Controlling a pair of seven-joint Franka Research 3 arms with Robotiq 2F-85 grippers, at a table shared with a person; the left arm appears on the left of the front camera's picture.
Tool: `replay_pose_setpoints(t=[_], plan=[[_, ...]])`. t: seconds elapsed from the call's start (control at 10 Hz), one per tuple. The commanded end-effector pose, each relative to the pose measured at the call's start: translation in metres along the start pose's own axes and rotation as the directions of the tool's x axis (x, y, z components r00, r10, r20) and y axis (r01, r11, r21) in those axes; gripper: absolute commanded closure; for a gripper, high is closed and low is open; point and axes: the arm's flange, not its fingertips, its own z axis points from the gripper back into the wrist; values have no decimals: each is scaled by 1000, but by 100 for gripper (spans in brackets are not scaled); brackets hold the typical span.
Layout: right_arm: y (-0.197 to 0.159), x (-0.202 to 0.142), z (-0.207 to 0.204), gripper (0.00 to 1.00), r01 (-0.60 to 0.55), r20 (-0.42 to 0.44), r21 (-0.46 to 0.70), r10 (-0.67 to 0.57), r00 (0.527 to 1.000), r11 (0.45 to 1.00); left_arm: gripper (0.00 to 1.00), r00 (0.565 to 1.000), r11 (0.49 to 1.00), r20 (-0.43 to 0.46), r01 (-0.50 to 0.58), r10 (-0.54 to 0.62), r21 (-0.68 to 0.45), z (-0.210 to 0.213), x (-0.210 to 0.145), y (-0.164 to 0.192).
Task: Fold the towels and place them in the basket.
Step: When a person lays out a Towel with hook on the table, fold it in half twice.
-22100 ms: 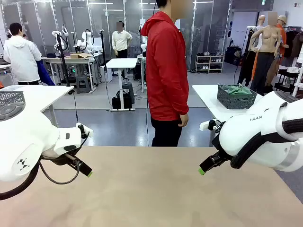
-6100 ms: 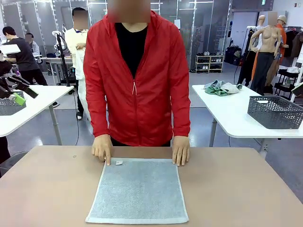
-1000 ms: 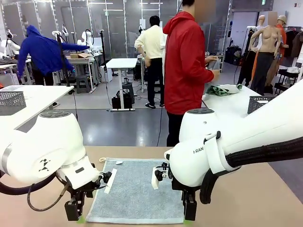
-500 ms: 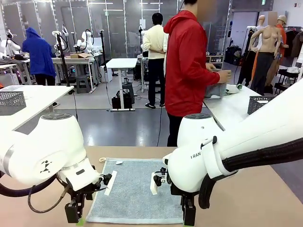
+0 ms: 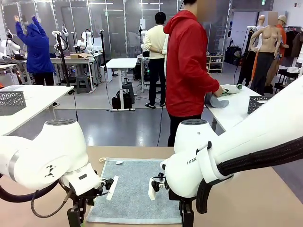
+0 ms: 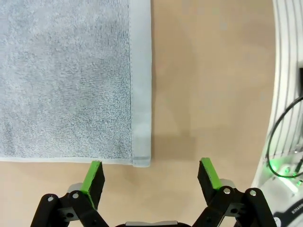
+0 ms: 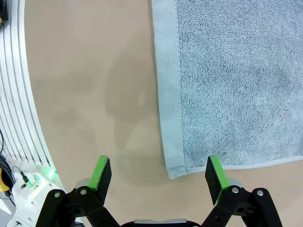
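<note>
The left gripper (image 6: pixel 151 172) and right gripper (image 7: pixel 158 172) were held wide open and empty, a towel (image 6: pixel 71 80) corner framed between each one's fingers, likely for pinching and folding.

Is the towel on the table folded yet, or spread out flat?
Spread flat. The towel lies as one full sheet on the table; both wrist views show single-layer hemmed corners, no fold.

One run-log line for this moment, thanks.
towel: flat, unfolded | left gripper: open at near-left corner | right gripper: open at near-right corner
</note>
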Motion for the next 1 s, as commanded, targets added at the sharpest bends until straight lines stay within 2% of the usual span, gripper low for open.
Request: replay_pose_setpoints(t=[0.0, 0.3, 0.9], plan=[[-2, 3, -4, 0, 9, -3, -18, -9, 1000, 1000, 0, 999, 1000, 52, 6, -6, -3, -9, -6, -9], [-3, 3, -4, 0, 7, -7, -15, -7, 1000, 1000, 0, 996, 1000, 81, 30, -30, 0, -12, -7, -8], [-5, 1, -6, 0, 1, -7, -6, -1, 1000, 1000, 0, 998, 1000, 63, 26, -26, -9, -23, -12, -3]])
